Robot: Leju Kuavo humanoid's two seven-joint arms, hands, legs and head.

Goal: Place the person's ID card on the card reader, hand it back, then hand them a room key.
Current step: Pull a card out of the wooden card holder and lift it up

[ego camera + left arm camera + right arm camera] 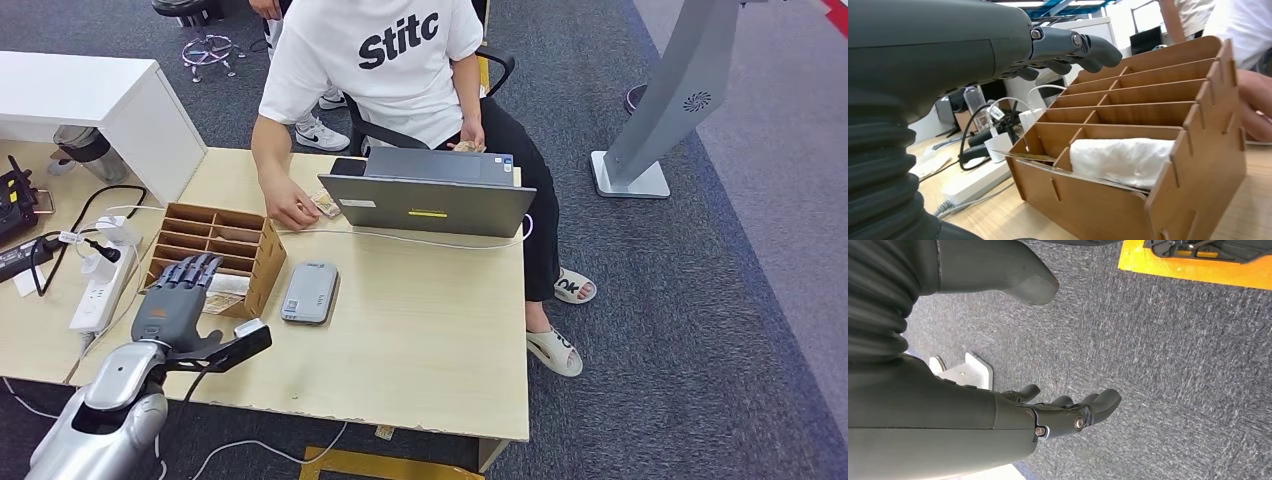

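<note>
My left hand (178, 302) hovers open over the near end of the wooden slotted organizer (215, 248), fingers (1068, 46) spread above its compartments and holding nothing. The front compartment holds a white wrapped bundle (1120, 157) and thin cards (1024, 157). The grey card reader (308, 292) lies flat on the table just right of the organizer. A person's hand (290, 210) rests on the table at a small patterned card (326, 205) in front of the laptop. My right hand (1063, 415) hangs open above the carpet.
An open grey laptop (430, 195) stands at the table's far side with a white cable running along it. A power strip (100, 290) with plugs and cables lies left of the organizer. The person sits on a chair behind the table (430, 340). A grey stand (660, 110) rises at right.
</note>
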